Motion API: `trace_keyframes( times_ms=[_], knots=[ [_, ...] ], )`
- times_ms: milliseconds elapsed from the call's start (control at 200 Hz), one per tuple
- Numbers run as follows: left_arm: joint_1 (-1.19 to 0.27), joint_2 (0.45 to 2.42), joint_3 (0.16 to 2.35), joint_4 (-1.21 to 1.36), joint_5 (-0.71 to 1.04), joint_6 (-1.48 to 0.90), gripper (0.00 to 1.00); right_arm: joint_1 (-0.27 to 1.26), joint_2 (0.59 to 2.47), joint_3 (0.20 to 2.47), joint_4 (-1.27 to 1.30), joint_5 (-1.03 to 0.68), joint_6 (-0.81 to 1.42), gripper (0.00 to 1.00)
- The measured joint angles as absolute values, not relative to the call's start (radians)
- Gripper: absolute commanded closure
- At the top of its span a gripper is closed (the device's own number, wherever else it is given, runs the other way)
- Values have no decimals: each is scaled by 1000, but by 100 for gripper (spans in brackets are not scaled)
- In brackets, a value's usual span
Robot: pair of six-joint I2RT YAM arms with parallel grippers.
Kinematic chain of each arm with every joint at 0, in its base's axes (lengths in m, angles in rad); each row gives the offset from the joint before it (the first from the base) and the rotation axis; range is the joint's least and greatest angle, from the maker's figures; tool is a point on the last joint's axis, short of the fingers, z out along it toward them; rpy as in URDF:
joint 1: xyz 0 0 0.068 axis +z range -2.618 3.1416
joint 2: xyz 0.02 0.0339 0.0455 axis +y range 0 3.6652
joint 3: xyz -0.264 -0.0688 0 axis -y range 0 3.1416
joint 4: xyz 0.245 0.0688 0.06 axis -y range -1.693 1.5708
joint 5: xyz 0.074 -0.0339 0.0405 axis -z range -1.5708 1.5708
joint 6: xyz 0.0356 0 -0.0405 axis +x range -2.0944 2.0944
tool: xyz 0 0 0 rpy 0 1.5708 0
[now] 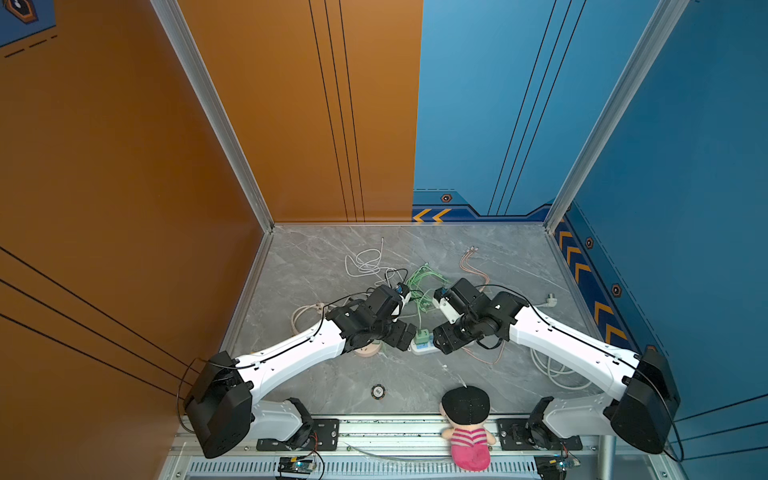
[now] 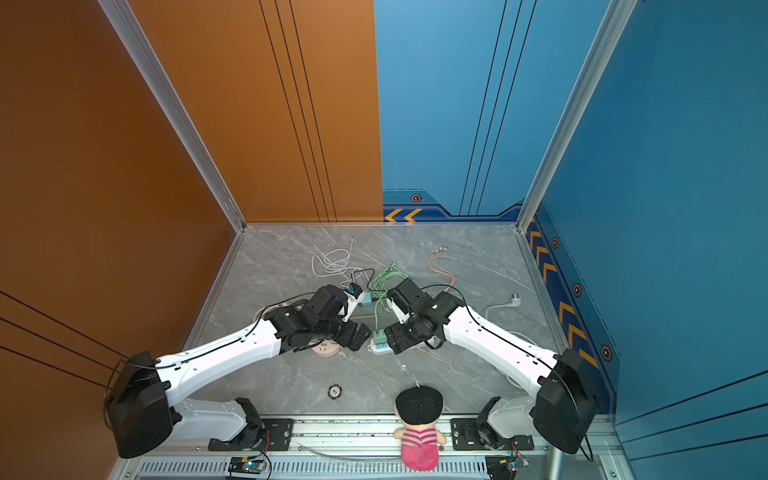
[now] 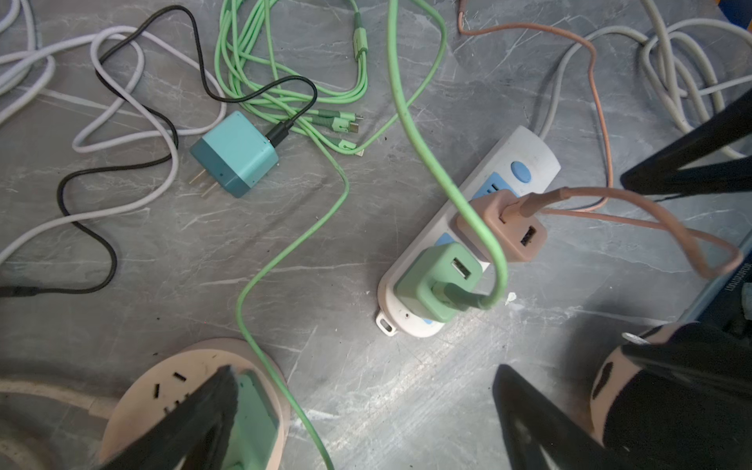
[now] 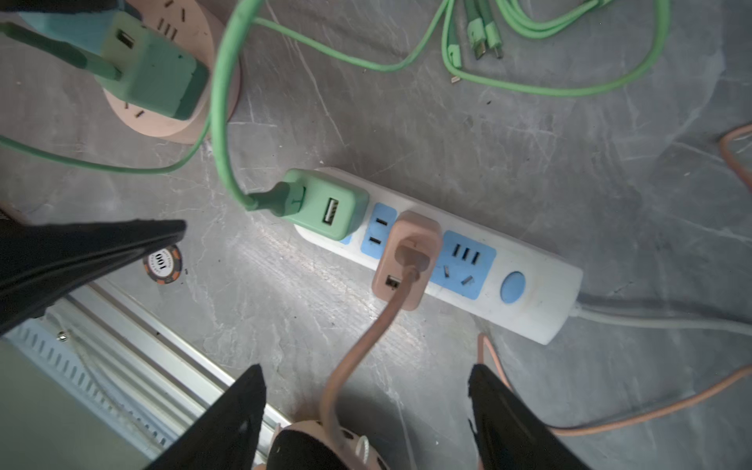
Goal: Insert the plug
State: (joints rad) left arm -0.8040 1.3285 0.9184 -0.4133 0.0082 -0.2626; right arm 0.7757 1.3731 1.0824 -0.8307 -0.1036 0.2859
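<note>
Both arms reach low toward the white power strip (image 4: 541,301), left gripper (image 3: 364,370) and right gripper (image 4: 366,368) with jaws spread, empty. A tan charger (image 4: 423,232) and a green charger (image 4: 346,203) sit plugged into it

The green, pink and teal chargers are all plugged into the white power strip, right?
Not all. The green charger and pink charger are plugged into the white power strip, but the teal charger lies unplugged on the table, prongs bare; the left wrist view shows it.

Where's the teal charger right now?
In the left wrist view the teal charger lies unplugged on the table, between white cable loops and the green cable bundle, apart from the power strip.
</note>
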Motion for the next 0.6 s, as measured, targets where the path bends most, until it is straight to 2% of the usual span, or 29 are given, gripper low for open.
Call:
trace_keyframes(
  times_ms=[140,360,601],
  knots=[
    [-798,1336,928,-417,8,-263,2,772,1398,1111,-830,-45,285,31],
    [-778,1353,944,-419,8,-263,2,790,1510,1147,-830,-13,284,35],
    [-767,1355,944,-421,9,-263,2,811,1567,1163,-830,28,286,48]
  ],
)
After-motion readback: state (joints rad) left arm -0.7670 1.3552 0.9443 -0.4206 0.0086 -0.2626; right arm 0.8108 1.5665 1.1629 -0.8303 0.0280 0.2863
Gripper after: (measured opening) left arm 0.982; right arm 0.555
